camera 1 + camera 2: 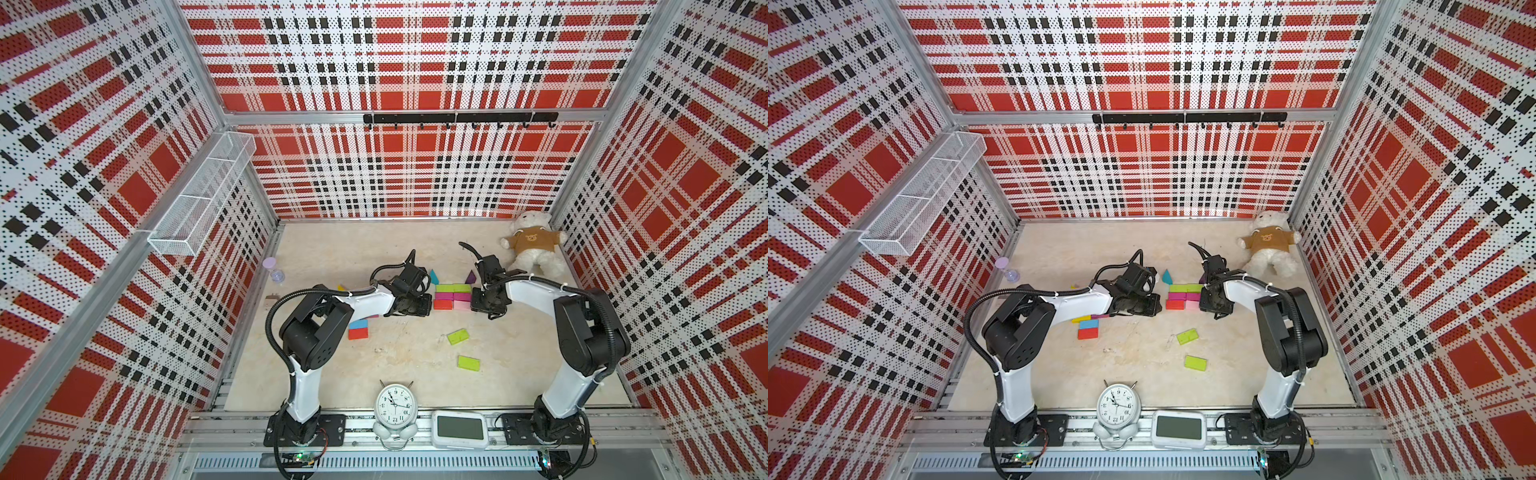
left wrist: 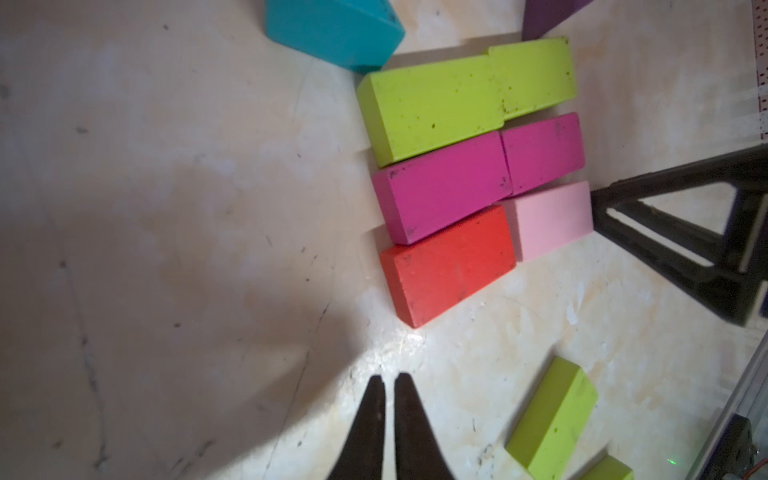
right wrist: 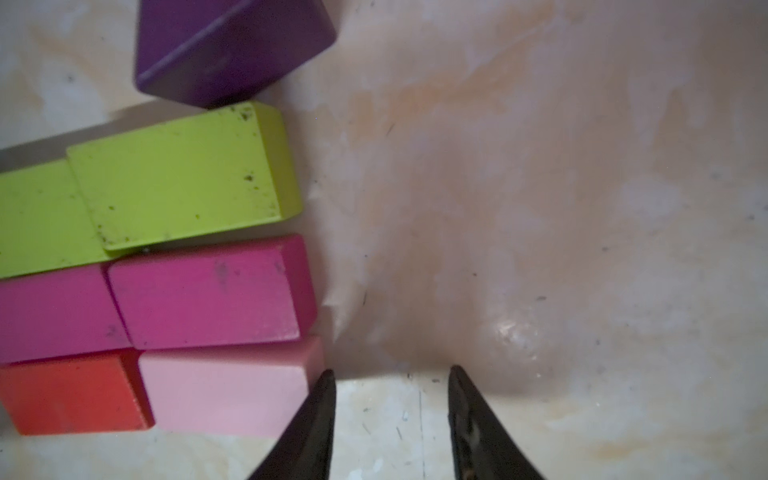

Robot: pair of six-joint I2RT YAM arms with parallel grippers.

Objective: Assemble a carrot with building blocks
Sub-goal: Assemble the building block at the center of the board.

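Six building blocks lie packed in three rows mid-table: two lime [image 1: 453, 287], two magenta [image 1: 444, 296], then a red one [image 2: 449, 266] beside a pink one [image 3: 224, 390]. A teal wedge [image 1: 433, 276] and a purple wedge [image 1: 471, 276] stand just behind the lime row. My left gripper [image 2: 389, 378] is shut with nothing in it, low over the table just left of the red block. My right gripper [image 3: 392, 372] is open and empty on the other side, one finger close against the pink block's end.
Loose lime blocks [image 1: 457, 336] [image 1: 469, 362] lie nearer the front. Red [image 1: 358, 333] and blue [image 1: 358, 324] blocks sit under the left arm. A teddy bear [image 1: 534, 245] is at the back right, an hourglass [image 1: 274, 270] at the left, and an alarm clock [image 1: 394, 402] at the front edge.
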